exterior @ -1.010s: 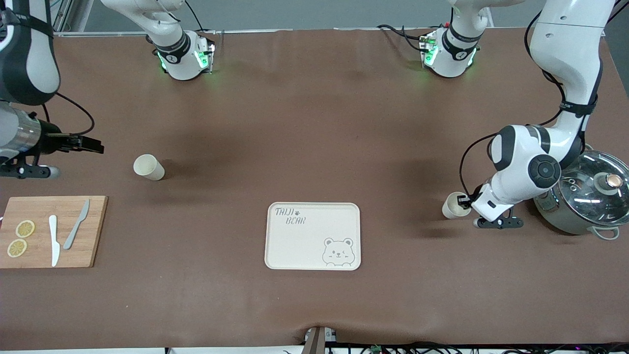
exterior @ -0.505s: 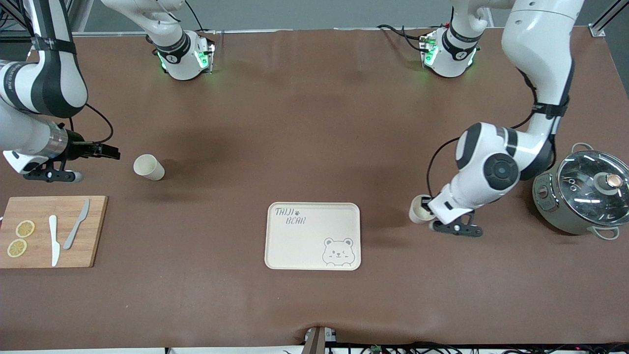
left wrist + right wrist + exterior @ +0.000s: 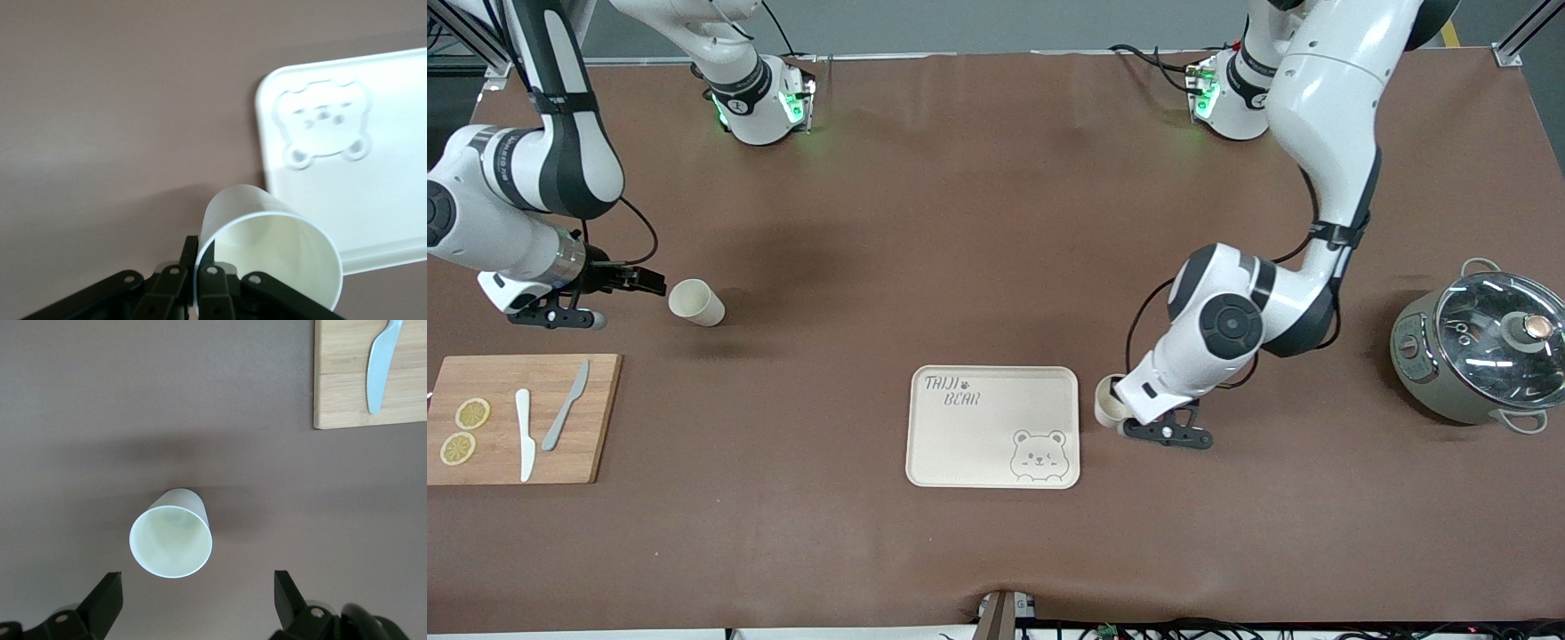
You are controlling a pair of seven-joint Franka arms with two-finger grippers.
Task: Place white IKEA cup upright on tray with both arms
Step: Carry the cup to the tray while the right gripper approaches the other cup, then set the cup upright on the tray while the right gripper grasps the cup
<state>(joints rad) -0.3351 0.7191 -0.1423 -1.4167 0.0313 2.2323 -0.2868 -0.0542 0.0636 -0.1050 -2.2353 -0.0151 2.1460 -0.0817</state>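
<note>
Brown-covered table point(image 3: 978, 222), two robot bases along one long edge.

Item 1: cream tray point(image 3: 960, 444) with "TAIJI BEAR" lettering and a winking bear drawing, lying flat near the table's middle, nothing on it.

Item 2: white cup point(image 3: 1110, 402), upright, mouth up, pinched by its rim in the left gripper point(image 3: 1125, 407), whose fingers point(image 3: 212, 277) are pressed together on the cup wall. Position: just beside the tray's short edge toward the left arm's end; whether it is off the table cannot be told.

Item 3: second white cup point(image 3: 695, 302), standing free on the table toward the right arm's end. The right gripper point(image 3: 645, 281) is just beside it, fingers spread wide, not touching.

Item 4: wooden cutting board point(image 3: 596, 418) at the right arm's end, carrying two lemon slices point(image 3: 464, 430), a white knife point(image 3: 524, 435) and a grey knife point(image 3: 565, 405).

Item 5: grey-green pot point(image 3: 1476, 360) with glass lid, at the left arm's end.
</note>
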